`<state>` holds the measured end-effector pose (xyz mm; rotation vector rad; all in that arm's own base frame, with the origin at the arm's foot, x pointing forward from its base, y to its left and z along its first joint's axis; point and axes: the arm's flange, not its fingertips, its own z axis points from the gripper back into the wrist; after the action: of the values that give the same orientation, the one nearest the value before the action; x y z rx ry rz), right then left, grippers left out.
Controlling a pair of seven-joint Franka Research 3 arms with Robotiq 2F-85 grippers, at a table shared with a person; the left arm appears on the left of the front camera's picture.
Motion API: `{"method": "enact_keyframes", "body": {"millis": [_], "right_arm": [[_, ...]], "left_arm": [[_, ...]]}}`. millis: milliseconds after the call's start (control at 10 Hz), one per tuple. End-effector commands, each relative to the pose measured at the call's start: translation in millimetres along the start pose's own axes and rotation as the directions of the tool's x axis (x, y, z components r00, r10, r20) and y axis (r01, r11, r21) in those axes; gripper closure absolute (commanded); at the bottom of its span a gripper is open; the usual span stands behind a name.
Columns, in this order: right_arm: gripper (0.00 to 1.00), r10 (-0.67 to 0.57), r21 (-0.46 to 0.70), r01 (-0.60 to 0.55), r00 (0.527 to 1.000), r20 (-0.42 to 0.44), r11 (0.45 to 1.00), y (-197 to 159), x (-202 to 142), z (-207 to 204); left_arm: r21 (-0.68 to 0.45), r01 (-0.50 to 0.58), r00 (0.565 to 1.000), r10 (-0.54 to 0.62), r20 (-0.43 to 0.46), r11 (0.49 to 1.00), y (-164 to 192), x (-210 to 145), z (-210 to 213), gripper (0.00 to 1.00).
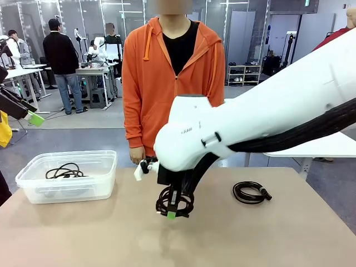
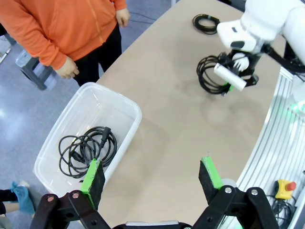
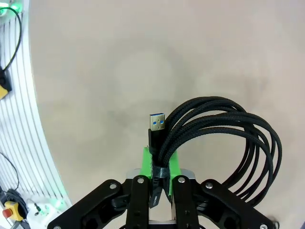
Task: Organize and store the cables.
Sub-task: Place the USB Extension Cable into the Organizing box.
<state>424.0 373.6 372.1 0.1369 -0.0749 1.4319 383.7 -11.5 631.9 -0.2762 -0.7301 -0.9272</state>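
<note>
The right gripper [image 3: 161, 164] is shut narrowly on the held coil [image 3: 209, 114]. The coil is pinched at its bound neck just below the USB plug [image 3: 157, 121], and the loops hang off to one side. It is held over the middle of the table [image 1: 83, 233], apparently lifted clear.

The step in hand is judged to be lowering the coil to set it down on the middle of the table; in the bin [image 1: 83, 192] at the far left, a binned coil [image 1: 65, 171] is already stored. Since only the neck is gripped, the loops are likely to swing, so a smooth, unhurried lowering is advised. The coil should be released only once it rests on the table.

The left gripper [image 2: 151, 174] hangs wide open and empty to the left of the bin, so the path should be kept clear of it. A third coil [image 1: 250, 192] lies to the right, not yet stored.
</note>
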Motion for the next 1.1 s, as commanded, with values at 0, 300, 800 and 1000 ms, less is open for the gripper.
{"method": "enact_keyframes", "body": {"millis": [0, 300, 800, 1000], "right_arm": [[1.0, -0.006, -0.008, 0.006, 0.999, -0.037, 1.0, -1.3, 5.2, -19.9], [1.0, -0.003, 0.001, 0.003, 0.999, -0.046, 1.0, -3.5, -1.8, -40.8], [0.62, -0.008, 0.033, 0.009, 0.999, -0.043, 0.999, -10.0, -9.8, -39.7], [0.35, -0.006, 0.03, 0.007, 0.999, -0.04, 1.0, -10.6, -10.5, -36.8]], "left_arm": [[0.014, -0.01, 1.0, 0.01, -0.012, 1.0, -1.1, 0.6, -0.4, 0.0], [0.014, -0.01, 1.0, 0.01, -0.012, 1.0, -1.1, 0.6, -0.4, 0.0], [0.014, -0.01, 1.0, 0.01, -0.012, 1.0, -1.1, 0.6, -0.4, 0.0], [0.014, -0.01, 1.0, 0.01, -0.012, 1.0, -1.1, 0.6, -0.4, 0.0]]}}
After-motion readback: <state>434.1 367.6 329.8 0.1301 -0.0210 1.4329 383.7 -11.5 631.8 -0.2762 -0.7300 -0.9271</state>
